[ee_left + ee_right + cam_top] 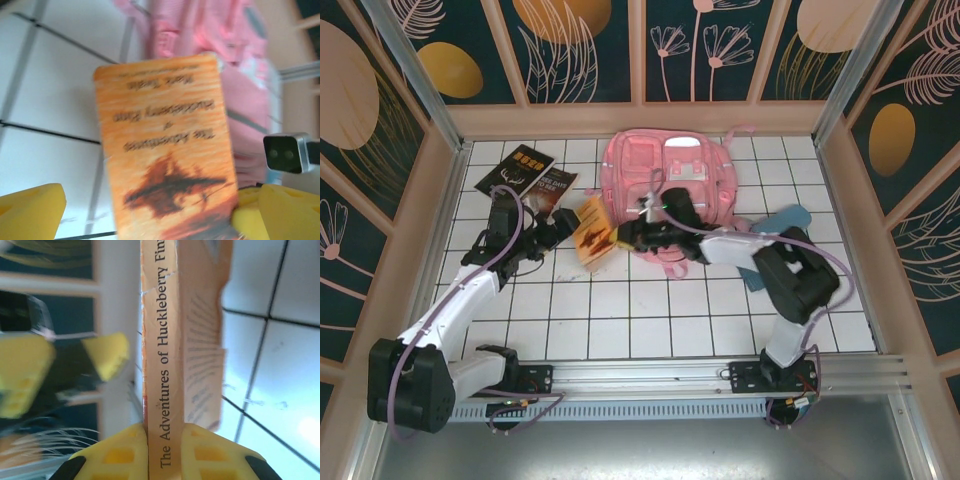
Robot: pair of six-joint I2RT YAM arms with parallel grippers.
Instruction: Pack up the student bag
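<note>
The student bag (665,170), a large pink backpack, lies at the back middle of the table; its pink fabric (210,35) shows beyond the book in the left wrist view. An orange paperback, The Adventures of Huckleberry Finn (592,232), hangs above the table left of the bag. My right gripper (623,236) is shut on its spine (161,365), the yellow fingers (120,455) pressing both sides. My left gripper (563,232) stands open, its yellow fingers (30,210) spread wide either side of the book's cover (165,150). The right-hand one sits right at the cover's edge.
Two dark books (516,168) (552,189) lie at the back left of the white tiled table (620,310). A blue flat item (790,217) lies to the right, partly under my right arm. Patterned walls enclose the table on three sides.
</note>
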